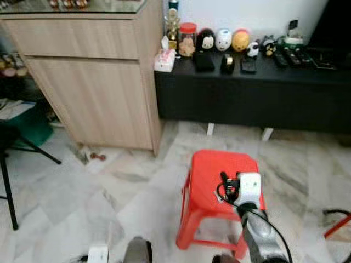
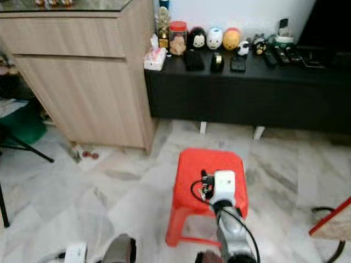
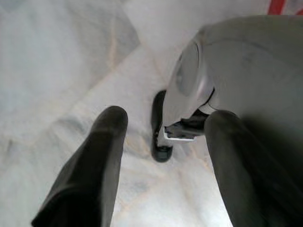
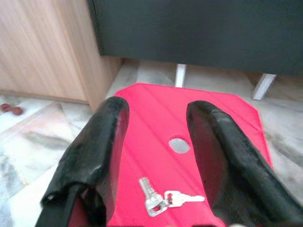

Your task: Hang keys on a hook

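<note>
A small bunch of silver keys (image 4: 163,198) lies flat on the seat of a red plastic stool (image 1: 216,164), near the stool's front edge. My right gripper (image 4: 158,113) hovers just above the seat, open, its two black fingers (image 4: 102,142) straddling the keys without touching them. From the head, the right arm's white wrist camera (image 1: 249,189) covers the front of the seat. My left gripper (image 3: 165,118) hangs low over the marble floor beside my leg, open and holding nothing.
A light wooden cabinet (image 1: 93,82) stands to the left behind the stool. A low black console (image 1: 247,93) with figurines and a jar runs along the wall. Black chair legs (image 1: 11,164) are at far left, a red frame and cable (image 1: 337,224) at right.
</note>
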### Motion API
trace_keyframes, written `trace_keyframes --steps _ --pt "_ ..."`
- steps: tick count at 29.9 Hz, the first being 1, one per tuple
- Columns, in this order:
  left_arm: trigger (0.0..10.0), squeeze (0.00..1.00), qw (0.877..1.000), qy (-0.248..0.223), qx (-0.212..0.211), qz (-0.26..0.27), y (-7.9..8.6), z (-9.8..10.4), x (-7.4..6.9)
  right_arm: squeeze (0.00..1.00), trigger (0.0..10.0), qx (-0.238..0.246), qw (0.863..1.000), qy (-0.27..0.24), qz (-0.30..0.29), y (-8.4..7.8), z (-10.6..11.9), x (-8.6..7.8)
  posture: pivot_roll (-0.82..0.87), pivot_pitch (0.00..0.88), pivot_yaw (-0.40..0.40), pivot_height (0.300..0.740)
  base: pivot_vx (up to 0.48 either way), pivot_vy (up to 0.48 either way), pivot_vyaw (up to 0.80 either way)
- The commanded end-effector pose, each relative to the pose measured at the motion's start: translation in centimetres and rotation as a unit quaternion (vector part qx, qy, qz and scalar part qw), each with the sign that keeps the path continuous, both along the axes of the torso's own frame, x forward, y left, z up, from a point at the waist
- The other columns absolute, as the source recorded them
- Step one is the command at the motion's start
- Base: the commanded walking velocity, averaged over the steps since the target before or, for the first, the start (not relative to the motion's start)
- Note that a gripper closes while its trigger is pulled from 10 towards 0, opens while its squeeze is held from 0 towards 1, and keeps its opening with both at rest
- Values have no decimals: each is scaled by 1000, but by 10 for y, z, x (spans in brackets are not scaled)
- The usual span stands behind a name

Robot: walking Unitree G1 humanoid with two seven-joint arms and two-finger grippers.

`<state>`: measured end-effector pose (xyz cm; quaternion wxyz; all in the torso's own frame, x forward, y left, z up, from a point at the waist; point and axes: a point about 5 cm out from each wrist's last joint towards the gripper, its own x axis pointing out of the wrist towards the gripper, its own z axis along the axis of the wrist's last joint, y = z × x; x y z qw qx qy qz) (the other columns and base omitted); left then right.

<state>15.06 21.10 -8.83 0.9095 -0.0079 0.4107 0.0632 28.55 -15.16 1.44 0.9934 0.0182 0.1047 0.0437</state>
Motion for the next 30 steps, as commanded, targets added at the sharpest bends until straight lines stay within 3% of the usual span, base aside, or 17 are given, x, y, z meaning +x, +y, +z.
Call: trace_keyframes --steps 1,12,16,24,30 --pt "10000 0 1000 3 -9 -14 -6 0 3 0 10000 1 1000 11 -2 -1 -3 -1 152 67 -47 641 0 0 0" --pt "10000 0 1000 1 -9 -10 -5 0 4 0 10000 19 999 39 -9 1 -8 -1 153 90 -48 632 0 0 0" --pt "10000 0 1000 1 -9 -9 -5 0 4 0 10000 20 999 32 -10 1 -6 0 154 94 -49 608 0 0 0" --pt "10000 0 1000 -6 0 2 0 2 6 0 10000 22 999 28 -6 4 -5 0 153 113 -49 608 0 0 0" --pt "10000 0 997 -65 30 13 10 16 27 0 10000 24 999 28 -6 3 -5 1 154 124 -53 608 0 0 0"
